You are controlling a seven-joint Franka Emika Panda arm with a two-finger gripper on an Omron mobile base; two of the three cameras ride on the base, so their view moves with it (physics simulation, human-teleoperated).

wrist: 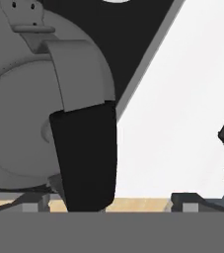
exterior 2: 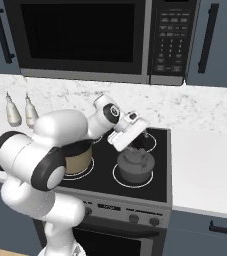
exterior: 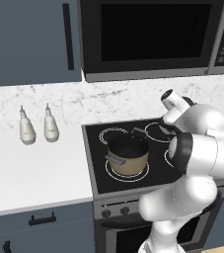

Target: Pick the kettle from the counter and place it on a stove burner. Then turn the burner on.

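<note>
Gripper: the gripper point(exterior 2: 139, 141) hangs just above the kettle point(exterior 2: 133, 165), tilted down toward its handle; whether its fingers are spread or closed around the handle cannot be told.
Handle: in the hand view the kettle handle point(wrist: 84, 148), black in the middle and grey toward its hinge, arches close in front of the camera across the grey kettle body.
Kettle: upright on the glossy black cooktop point(exterior 2: 105, 177), inside the stove burner point(exterior 2: 119, 180), the white circle at the front right; its rim shows around the base.
Pot: a tan pot point(exterior: 128, 155) with a dark inside stands on the front left circle, beside the kettle's burner and apart from it.
Tabletop: the white tabletop point(exterior 2: 205, 170) lies right of the cooktop and another stretch left of it, where two pale bottles point(exterior: 36, 127) stand near the marbled back wall.
Knobs: stove knobs point(exterior 2: 134, 218) run along the front panel below the glass.
Above: a dark microwave point(exterior 2: 92, 37) hangs over the cooktop.
</note>
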